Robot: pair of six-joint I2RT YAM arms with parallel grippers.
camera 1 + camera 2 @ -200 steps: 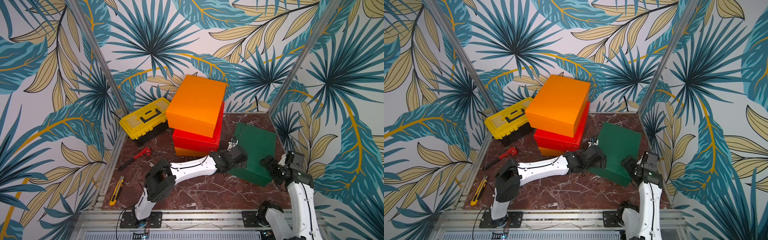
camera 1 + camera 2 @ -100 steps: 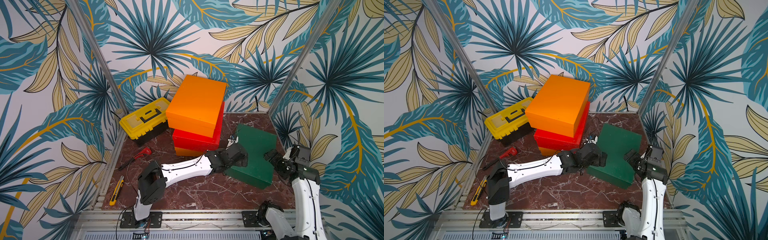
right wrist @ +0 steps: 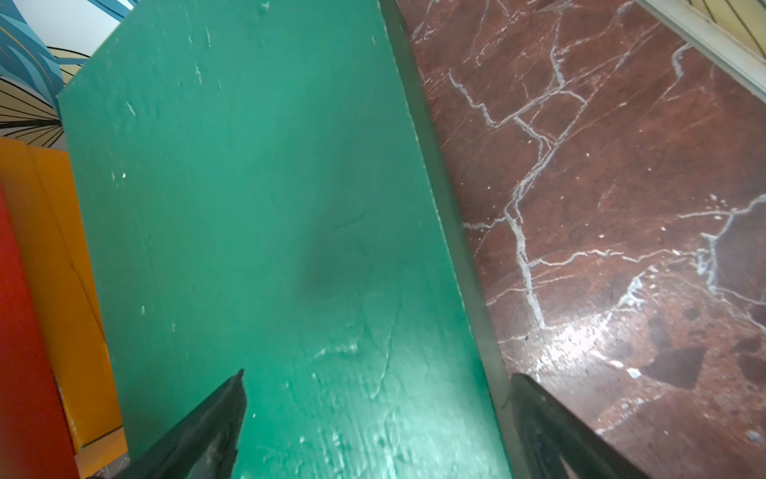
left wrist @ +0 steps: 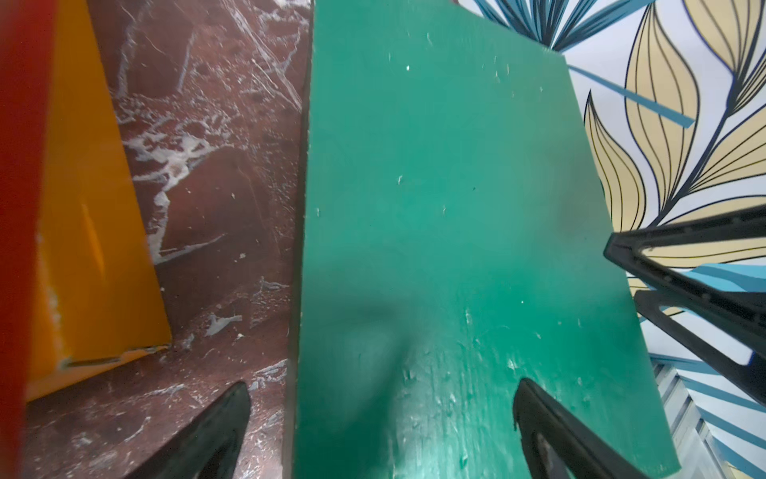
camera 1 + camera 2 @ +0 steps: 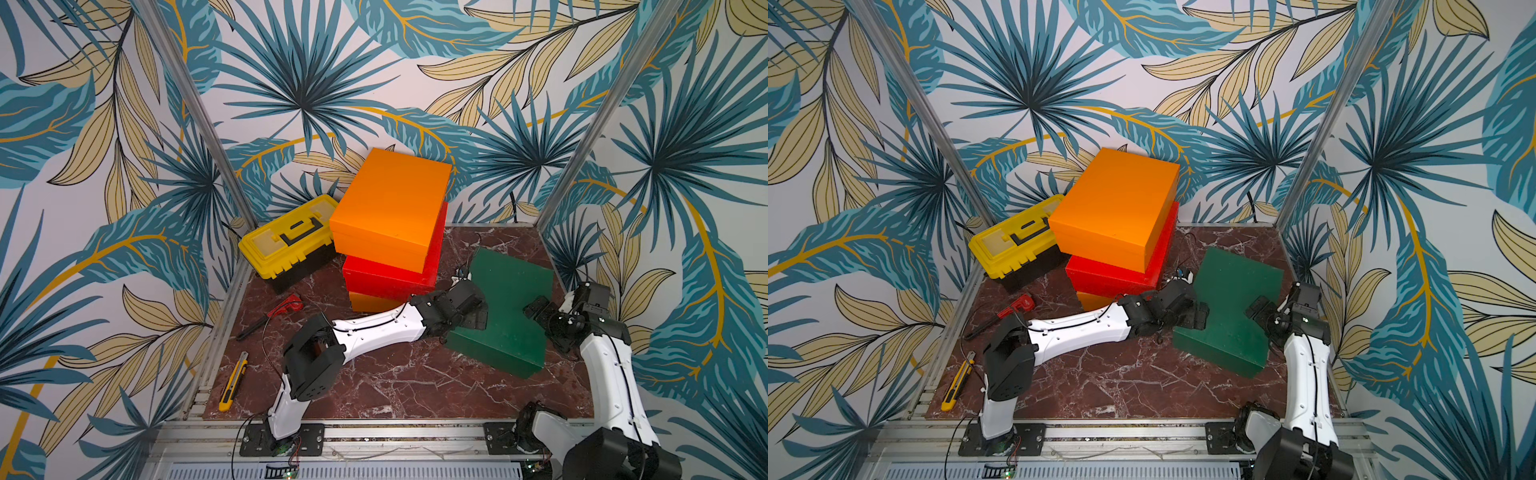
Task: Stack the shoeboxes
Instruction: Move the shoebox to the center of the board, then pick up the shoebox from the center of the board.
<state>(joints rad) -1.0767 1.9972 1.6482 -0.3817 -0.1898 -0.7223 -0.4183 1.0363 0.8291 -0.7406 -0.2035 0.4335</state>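
In both top views the green shoebox (image 5: pixel 515 299) is lying on the table (image 5: pixel 395 374) right of the orange-red-orange stack (image 5: pixel 390 249), with the left gripper (image 5: pixel 473 309) and the right gripper (image 5: pixel 540 309) flanking it. In the left wrist view, spread jaws are straddling its edge, seemingly without squeezing. In the right wrist view, the other pincer is gaping likewise.

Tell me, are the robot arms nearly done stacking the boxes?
Nearly. Done: bottom orange cardboard box, red cardboard box and top orange cardboard box stand piled. In hand: the left gripper and right gripper, both open, flank the dark green cardboard box. Left: putting it on top.
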